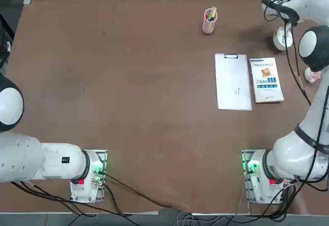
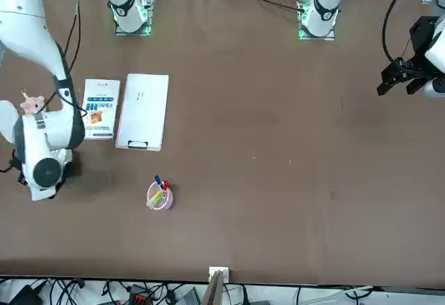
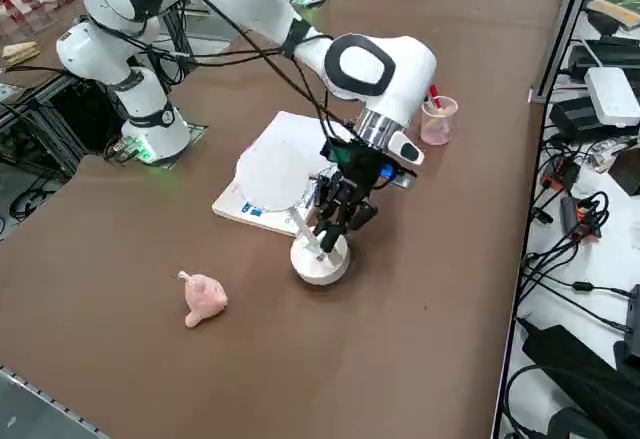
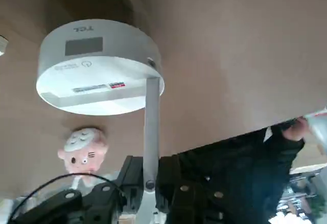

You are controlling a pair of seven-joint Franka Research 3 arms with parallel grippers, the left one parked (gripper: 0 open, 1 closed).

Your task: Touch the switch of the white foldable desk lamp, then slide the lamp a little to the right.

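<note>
Brown counter [image 1: 128, 92] carries a clipboard [image 1: 233, 82] beside a booklet [image 1: 266, 80], a pink pen cup [image 1: 209, 21] holding coloured pens, a pink pig figurine [image 3: 204, 299], and the white foldable desk lamp [image 3: 320, 257] near its right edge, where the right gripper [image 3: 335, 227] sits with fingers closed against the lamp's arm.

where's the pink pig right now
In the right side view the pig lies on the open table at the lower left, apart from the lamp, whose base is its nearest neighbour; the right gripper is at the lamp.
</note>
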